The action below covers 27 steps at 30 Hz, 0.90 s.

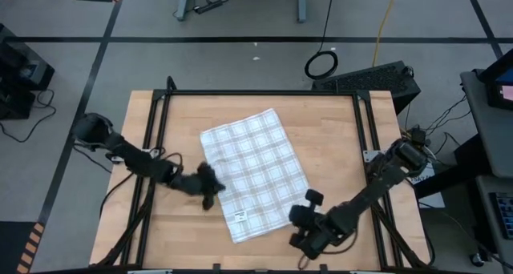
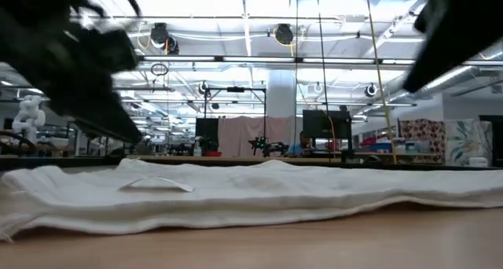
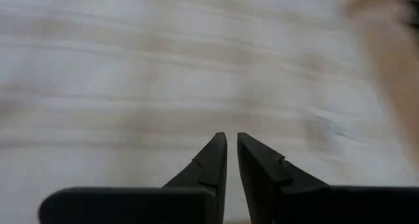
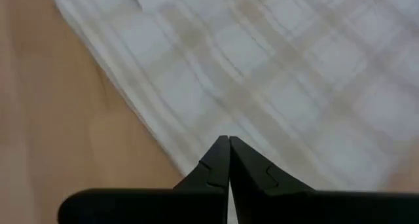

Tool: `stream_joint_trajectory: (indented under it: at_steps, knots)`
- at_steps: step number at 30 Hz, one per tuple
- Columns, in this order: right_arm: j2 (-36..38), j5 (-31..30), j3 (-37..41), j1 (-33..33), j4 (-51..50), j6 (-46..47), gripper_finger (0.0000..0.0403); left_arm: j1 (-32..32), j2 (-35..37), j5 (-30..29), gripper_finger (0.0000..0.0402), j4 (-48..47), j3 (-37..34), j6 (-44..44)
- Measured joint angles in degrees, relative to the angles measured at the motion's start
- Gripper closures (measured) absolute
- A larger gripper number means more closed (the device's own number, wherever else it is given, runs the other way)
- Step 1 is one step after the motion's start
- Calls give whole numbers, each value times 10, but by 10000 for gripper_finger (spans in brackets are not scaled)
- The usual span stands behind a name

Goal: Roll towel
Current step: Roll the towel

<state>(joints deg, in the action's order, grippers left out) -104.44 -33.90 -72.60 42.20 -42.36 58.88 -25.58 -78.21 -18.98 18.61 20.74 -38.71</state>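
the towel (image 1: 255,173) lies spread flat near the middle of the bench (image 1: 337,138), turned at an angle, one corner reaching toward the near edge. the left gripper (image 1: 210,183) sits at the towel's left edge, its fingers (image 3: 213,160) nearly together with only a thin gap, nothing visibly pinched between them, checked cloth filling the view beyond the tips. the right gripper (image 1: 309,222) hangs at the towel's near right edge, fingers (image 4: 219,160) pressed shut on nothing, tips pointing at the hem where cloth meets bare wood.
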Motion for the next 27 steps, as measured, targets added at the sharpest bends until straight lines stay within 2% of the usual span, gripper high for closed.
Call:
stream_joint_trajectory:
  at_steps: [4,7,10,12,18,27]
  knots:
    - [0,-41,16,40,-57,8,403,-101,-13,-22,357,82,0,-11]
    - [-6,-53,57,58,-43,84,403,-155,-31,-82,357,108,1,-22]
    - [-11,-46,109,67,6,161,403,-173,-62,-139,357,109,1,-30]
    - [-11,-45,139,69,66,195,403,-168,-83,-158,357,119,1,-33]
    - [-14,5,193,62,245,213,403,-124,-147,-149,357,121,2,-63]
    - [-57,-5,163,66,281,250,403,-80,-159,-147,357,35,4,-88]
